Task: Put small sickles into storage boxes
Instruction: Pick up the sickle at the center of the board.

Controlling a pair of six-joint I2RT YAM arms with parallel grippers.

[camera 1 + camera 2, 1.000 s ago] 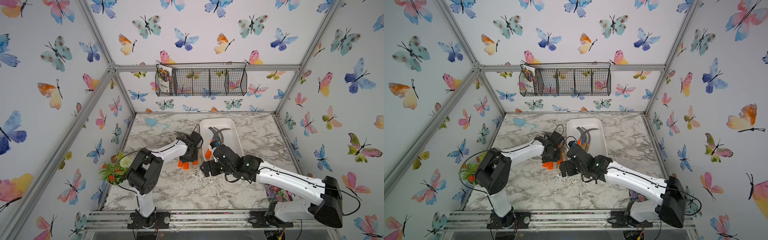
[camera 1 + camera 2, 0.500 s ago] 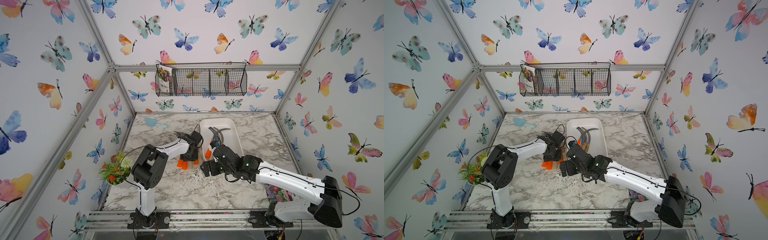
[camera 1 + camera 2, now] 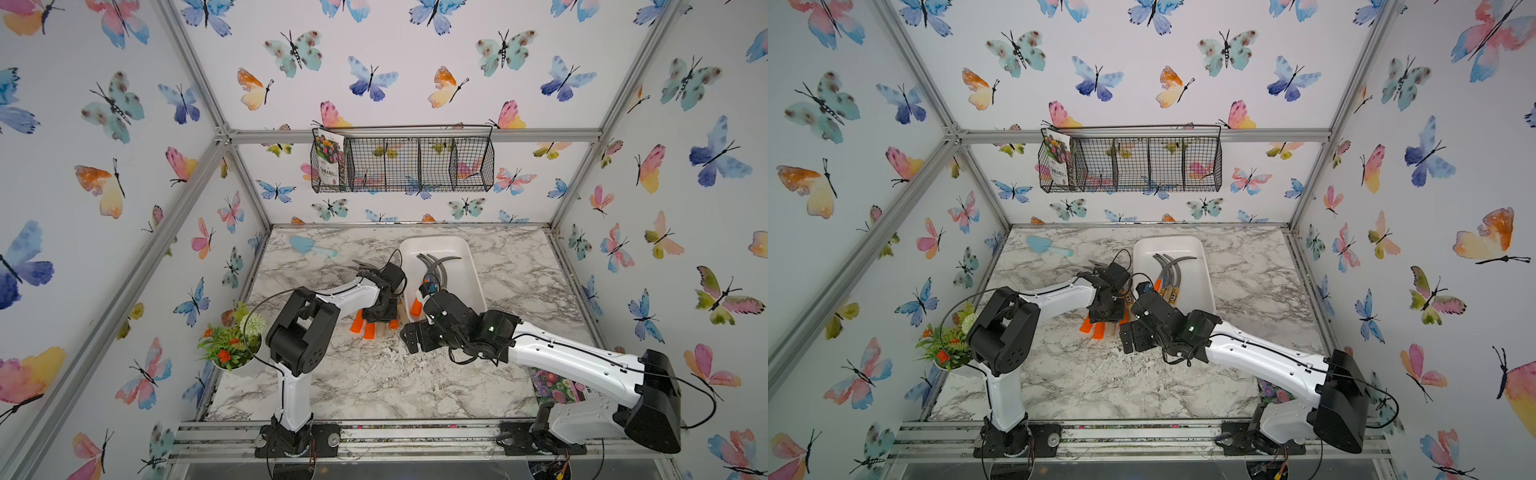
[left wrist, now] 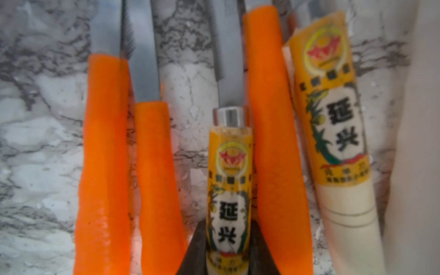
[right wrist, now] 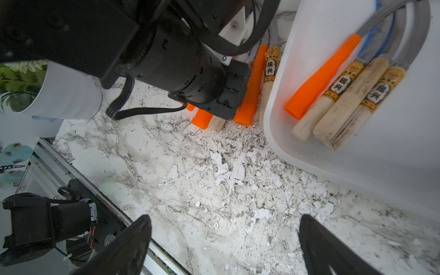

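Several small sickles lie side by side on the marble just left of the white storage box; their orange handle ends stick out below my left gripper. In the left wrist view that gripper is shut on a pale wooden sickle handle with a yellow label, between orange handles. More sickles lie inside the box, curved grey blades toward the far end. My right gripper hovers open over bare marble near the box's front corner.
A potted plant stands at the front left of the table. A light blue trowel lies at the back left. A black wire basket hangs on the back wall. A flowered packet lies under the right arm.
The left arm's elbow has swung a little to the right while its gripper stayed over the sickles on the table. The right arm has not moved.
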